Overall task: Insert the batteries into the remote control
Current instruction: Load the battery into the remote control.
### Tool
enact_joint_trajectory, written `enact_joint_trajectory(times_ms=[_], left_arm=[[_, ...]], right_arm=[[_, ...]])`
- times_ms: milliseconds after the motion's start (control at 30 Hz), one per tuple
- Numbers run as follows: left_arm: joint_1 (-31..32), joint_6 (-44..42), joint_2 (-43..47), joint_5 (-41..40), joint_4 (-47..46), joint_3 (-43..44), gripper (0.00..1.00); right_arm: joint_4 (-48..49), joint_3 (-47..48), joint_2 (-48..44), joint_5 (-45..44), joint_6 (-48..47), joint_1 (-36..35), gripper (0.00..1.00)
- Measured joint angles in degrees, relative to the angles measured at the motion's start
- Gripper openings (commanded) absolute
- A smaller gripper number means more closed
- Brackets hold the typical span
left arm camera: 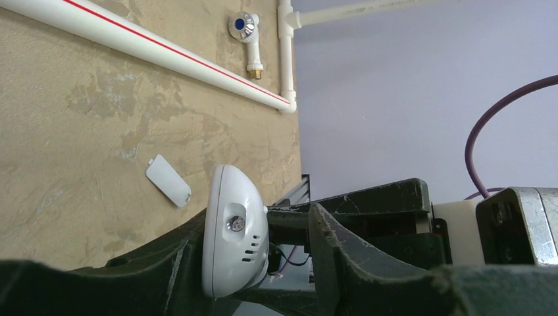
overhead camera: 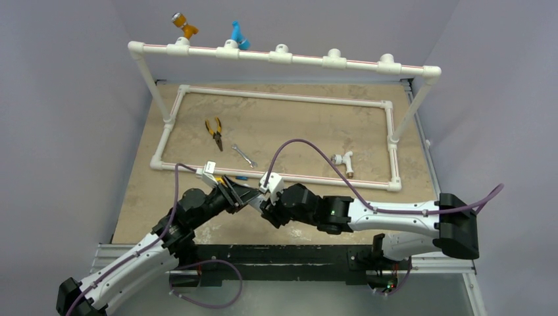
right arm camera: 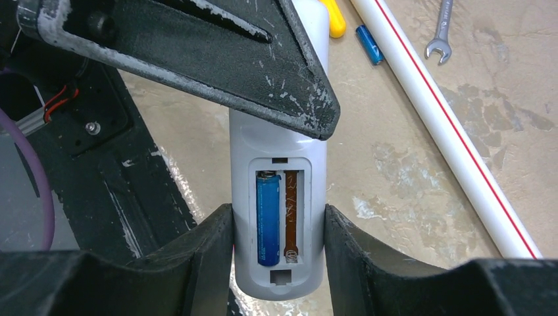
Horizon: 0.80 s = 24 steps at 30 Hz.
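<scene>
The white remote control lies back-up between the fingers of my right gripper, which is shut on its sides. Its battery bay is uncovered: one blue battery sits in the left slot, and the right slot shows only a brown strip and a spring. A second blue battery lies on the table by the white pipe. My left gripper stands open around the remote's rounded front end. One finger rests against it and the other is clear of it. In the top view both grippers meet near the table's front.
The remote's white battery cover lies on the table near the left gripper. A white pipe frame bounds the work area. Inside it lie yellow-handled pliers, a wrench and a white pipe fitting.
</scene>
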<state>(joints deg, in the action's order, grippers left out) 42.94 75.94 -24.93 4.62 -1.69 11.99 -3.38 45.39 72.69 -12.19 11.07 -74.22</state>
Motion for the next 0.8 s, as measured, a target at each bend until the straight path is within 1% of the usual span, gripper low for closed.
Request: enact_joint_trajectory(times_ms=[100,200,267,467,633,800], left_arm=[[0.0,0.0,-0.7,0.2,-0.7,0.0,0.44],[0.0,-0.1,-2.0,0.7,-1.8,0.0,0.35],[0.0,-0.1,-2.6,0.9,-2.3,0.0,0.32],[0.0,-0.1,-4.0,1.7,-3.4,-0.1,0.35],[0.0,-0.1,-4.8,2.7,-4.5,-0.1,0.42],[0.0,-0.2,-5.3,3.3,-5.1,-0.1,0.42]], right_arm=[[-0.2,0.0,-0.2,-0.2,-0.2,0.0,0.0],[-0.9,0.0,-0.7,-0.3,-0.3,0.0,0.0],[-1.3,0.0,-1.0,-0.3,-0.5,0.0,0.0],[-2.3,0.0,-1.2,-0.3,-1.2,0.0,0.0],[-2.8,0.0,-1.6,-0.2,-1.6,0.0,0.0],[-3.1,0.0,-1.6,-0.2,-1.7,0.0,0.0]])
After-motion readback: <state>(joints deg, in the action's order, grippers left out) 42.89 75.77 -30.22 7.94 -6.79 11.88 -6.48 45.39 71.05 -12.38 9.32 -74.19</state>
